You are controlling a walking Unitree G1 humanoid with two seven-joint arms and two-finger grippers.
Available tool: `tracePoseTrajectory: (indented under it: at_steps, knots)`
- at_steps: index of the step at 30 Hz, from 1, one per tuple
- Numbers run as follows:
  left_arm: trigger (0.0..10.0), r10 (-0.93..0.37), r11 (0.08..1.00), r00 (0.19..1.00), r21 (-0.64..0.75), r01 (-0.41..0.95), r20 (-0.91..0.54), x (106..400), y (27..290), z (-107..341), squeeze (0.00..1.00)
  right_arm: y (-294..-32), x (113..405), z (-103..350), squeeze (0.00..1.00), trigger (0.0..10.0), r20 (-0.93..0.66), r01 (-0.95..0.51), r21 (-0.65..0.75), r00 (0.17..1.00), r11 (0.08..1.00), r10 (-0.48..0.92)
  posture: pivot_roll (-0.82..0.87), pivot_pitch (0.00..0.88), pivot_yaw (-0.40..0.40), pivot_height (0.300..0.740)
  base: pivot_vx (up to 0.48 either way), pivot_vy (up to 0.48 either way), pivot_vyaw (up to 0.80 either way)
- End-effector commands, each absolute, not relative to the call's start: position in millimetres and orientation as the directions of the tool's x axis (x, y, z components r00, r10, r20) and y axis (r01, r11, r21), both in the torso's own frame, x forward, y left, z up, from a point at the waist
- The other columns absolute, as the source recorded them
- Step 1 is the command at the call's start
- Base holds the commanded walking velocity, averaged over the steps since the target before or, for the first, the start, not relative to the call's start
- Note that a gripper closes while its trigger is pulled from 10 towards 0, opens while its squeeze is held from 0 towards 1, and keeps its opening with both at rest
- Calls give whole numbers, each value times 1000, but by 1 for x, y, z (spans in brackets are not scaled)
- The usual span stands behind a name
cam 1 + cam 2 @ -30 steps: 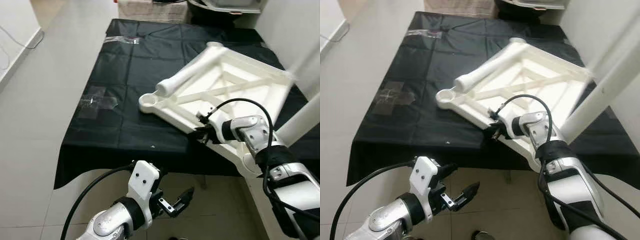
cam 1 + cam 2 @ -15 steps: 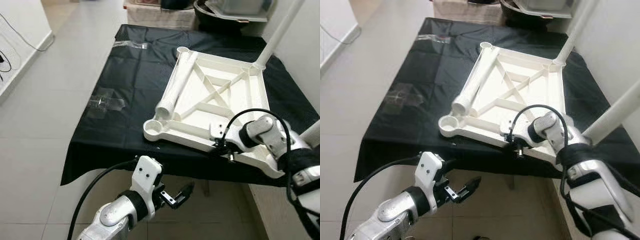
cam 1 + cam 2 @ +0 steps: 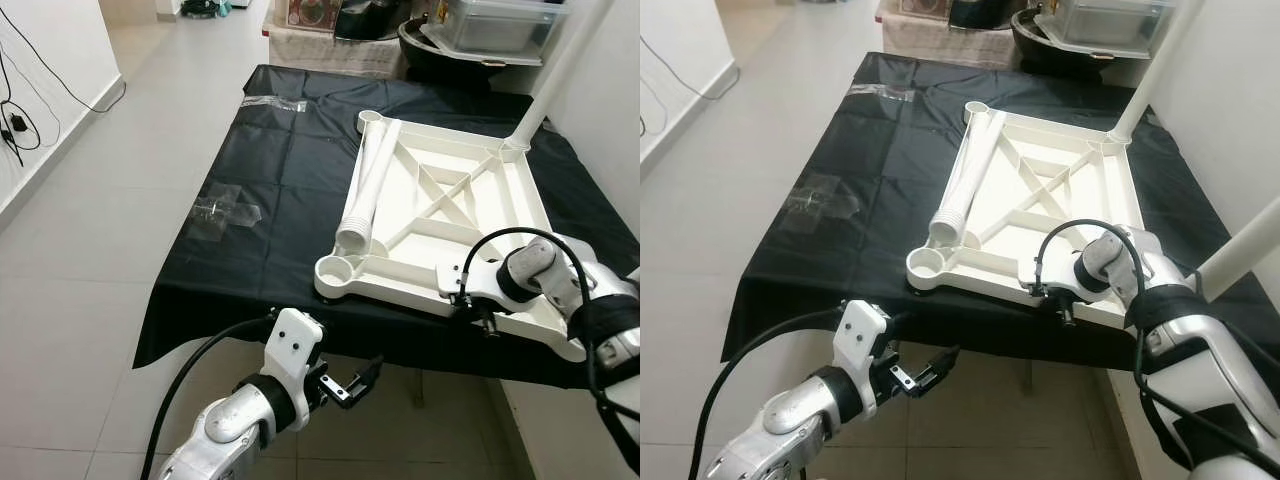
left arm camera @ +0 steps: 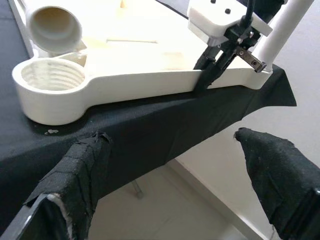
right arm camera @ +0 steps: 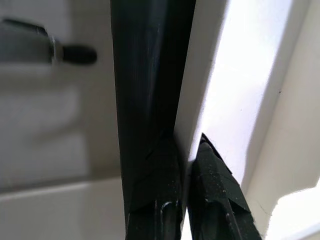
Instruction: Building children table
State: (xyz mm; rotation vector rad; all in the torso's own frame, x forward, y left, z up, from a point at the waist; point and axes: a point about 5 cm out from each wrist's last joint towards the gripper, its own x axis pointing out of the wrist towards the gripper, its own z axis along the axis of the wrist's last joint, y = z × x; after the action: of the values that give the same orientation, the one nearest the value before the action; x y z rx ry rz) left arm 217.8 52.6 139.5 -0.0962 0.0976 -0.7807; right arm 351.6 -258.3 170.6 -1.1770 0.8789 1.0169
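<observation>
A white plastic table frame (image 3: 440,200) lies upside down on the black cloth (image 3: 270,170). A loose white leg (image 3: 370,185) rests along its left side, its end by the empty corner socket (image 3: 338,272). One leg (image 3: 560,60) stands up from the far right corner. Another leg (image 3: 1245,245) rises at the near right corner. My right gripper (image 3: 478,318) is shut on the frame's near rim, and the right wrist view shows its fingers (image 5: 210,170) pinching the white edge. My left gripper (image 3: 362,378) hangs open below the table's front edge, facing the socket (image 4: 50,85).
Clear tape patches (image 3: 225,208) stick to the cloth on the left. Boxes and a bin (image 3: 490,20) stand past the table's far end. A white wall runs close along the right side. Tiled floor (image 3: 90,260) lies to the left, with cables (image 3: 15,125) by the wall.
The frame was turned askew a second ago; now it lies squarer to the table. My right gripper kept its hold on the rim. The view has shifted too.
</observation>
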Motion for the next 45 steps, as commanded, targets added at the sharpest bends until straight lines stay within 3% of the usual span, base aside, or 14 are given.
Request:
tracePoseTrajectory:
  at_steps: [1,6,8,12,13,14,15,18,19,21,22,33,40,45]
  knots:
    - [10000,-711,701,700,-131,701,-58,218,51,136,0,-274,344,160,0,0,-958,-959,-282,284,40,44,138,64,-99,740,0,0,0]
    - [10000,-712,701,700,-127,702,-57,219,51,134,0,-281,347,163,0,0,-944,-943,-329,329,53,-9,137,57,-100,740,0,0,0]
    - [10000,-712,700,700,-124,703,-56,220,51,134,0,-277,352,165,0,10000,-928,-927,-371,372,60,3,137,58,-97,740,0,0,0]
    - [10000,-713,700,699,-120,704,-55,220,51,134,0,-271,358,170,0,10000,-901,-900,-431,433,54,15,142,54,-96,740,0,0,0]
    - [10000,-713,700,699,-119,705,-54,220,51,133,0,-268,362,172,522,10000,-885,-884,-463,465,59,31,142,54,-96,740,0,0,0]
    - [10000,-713,700,699,-119,705,-54,220,51,133,0,-268,362,172,522,10000,-885,-884,-463,465,59,31,142,54,-96,740,0,0,0]
    - [10000,-714,699,698,-117,705,-53,221,51,133,0,-264,366,177,1000,10000,-865,-866,-495,498,70,54,141,50,-94,740,0,0,0]
    - [10000,-714,699,698,-112,706,-53,222,51,132,0,-260,369,185,1000,10000,-849,-852,-519,524,72,76,144,45,-93,740,0,0,0]
    - [10000,-714,699,698,-109,707,-54,223,51,132,0,-259,370,191,553,10000,-844,-849,-518,527,101,101,147,42,-91,740,0,0,0]
    - [10000,-714,699,698,-109,707,-54,223,51,132,0,-259,370,191,553,10000,-844,-849,-518,527,101,101,147,42,-91,740,0,0,0]
    - [10000,-714,699,698,-106,707,-54,223,51,132,0,-258,370,197,0,10000,-843,-853,-508,521,121,136,147,42,-91,740,0,0,0]
    - [10000,-711,703,702,-90,705,-50,226,54,131,0,-231,384,256,0,10000,-357,-606,-510,795,610,491,144,33,-76,740,0,0,0]
    - [10000,-671,741,740,-81,667,-43,230,58,132,0,-224,377,240,0,10000,133,-239,-250,951,938,277,159,19,-74,740,0,0,0]
    - [10000,-648,761,761,-81,643,-43,233,62,132,0,-216,360,220,0,10000,182,-138,-183,968,973,171,161,16,-69,740,0,0,0]
